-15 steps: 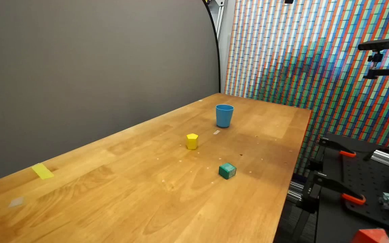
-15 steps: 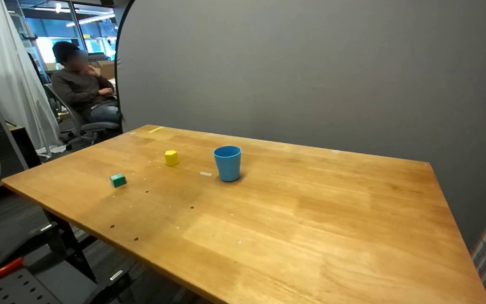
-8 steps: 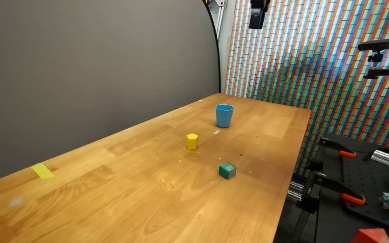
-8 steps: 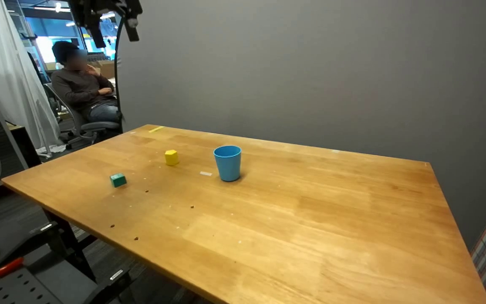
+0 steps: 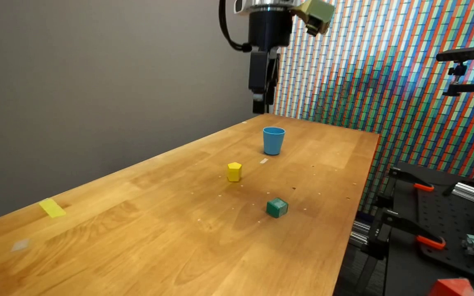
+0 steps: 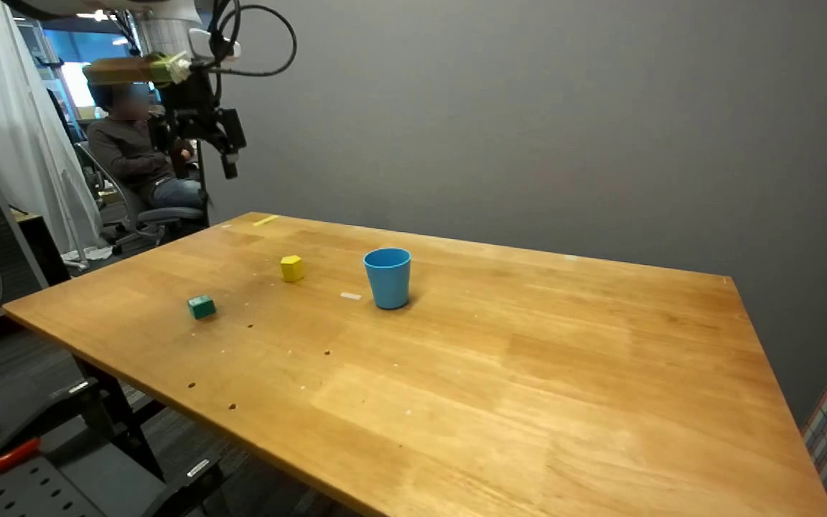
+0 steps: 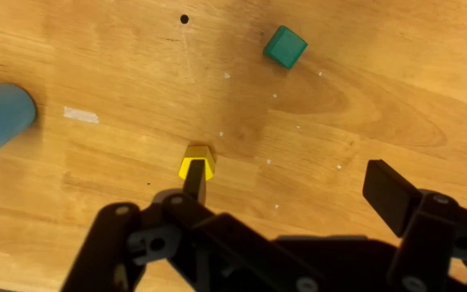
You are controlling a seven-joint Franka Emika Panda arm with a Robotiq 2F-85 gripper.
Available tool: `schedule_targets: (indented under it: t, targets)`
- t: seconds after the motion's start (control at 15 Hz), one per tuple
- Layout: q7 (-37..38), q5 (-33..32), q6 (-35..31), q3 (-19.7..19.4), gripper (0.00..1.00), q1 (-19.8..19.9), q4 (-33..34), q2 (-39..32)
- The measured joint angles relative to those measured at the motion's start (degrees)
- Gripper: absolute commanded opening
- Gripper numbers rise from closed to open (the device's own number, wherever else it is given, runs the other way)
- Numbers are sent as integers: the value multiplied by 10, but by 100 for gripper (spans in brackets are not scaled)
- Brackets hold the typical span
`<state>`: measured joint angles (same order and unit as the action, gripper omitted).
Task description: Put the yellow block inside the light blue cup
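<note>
Over the wooden table [image 6: 564, 373], the Panda arm [image 6: 166, 32] holds its Robotiq gripper [image 6: 205, 169] high and pointing down (jaws wide apart, nothing gripped), with the light blue cup [image 6: 388, 283] upright on the table and the small yellow pentagonal block [image 6: 291, 269] standing near it.

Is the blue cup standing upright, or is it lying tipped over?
Upright: in both exterior views the blue cup rests on its narrower end, its open end up.

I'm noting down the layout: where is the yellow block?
In an exterior view, the yellow block stands on the table, left of the light blue cup and behind and right of the green cube.
</note>
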<state>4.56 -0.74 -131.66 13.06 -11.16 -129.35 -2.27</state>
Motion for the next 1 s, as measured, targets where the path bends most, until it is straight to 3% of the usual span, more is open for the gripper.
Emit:
schedule_targets:
  t: [0.47, 1.0]
  targets:
    - [13, -27, -40, -26, 100, 0, 81, -169]
    - [33, -72, -41, -68, 100, -22, 175, -277]
